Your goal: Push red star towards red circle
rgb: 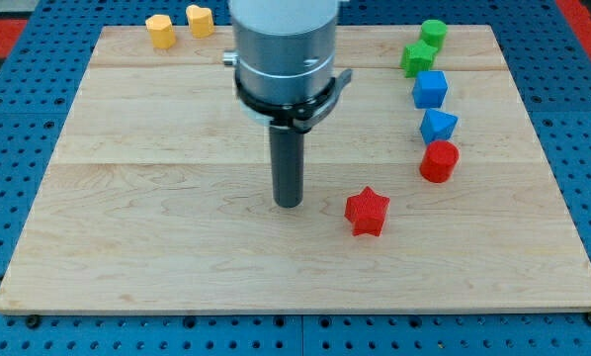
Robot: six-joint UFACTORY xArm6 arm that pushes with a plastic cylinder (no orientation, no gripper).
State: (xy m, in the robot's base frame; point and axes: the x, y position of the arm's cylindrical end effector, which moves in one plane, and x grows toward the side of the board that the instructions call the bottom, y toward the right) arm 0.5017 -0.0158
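The red star (367, 211) lies on the wooden board right of the middle, toward the view's bottom. The red circle (439, 161) stands up and to the right of it, at the lower end of a column of blocks on the view's right. My tip (289, 202) rests on the board just left of the red star, a short gap apart from it and at about the same height in the view.
Above the red circle stand a blue triangle (438, 126), a blue cube (430, 89), a green star (418, 57) and a green cylinder (433, 32). Two yellow blocks (160, 30) (200, 20) sit at the board's top left. The board's edge (295, 312) runs along the view's bottom.
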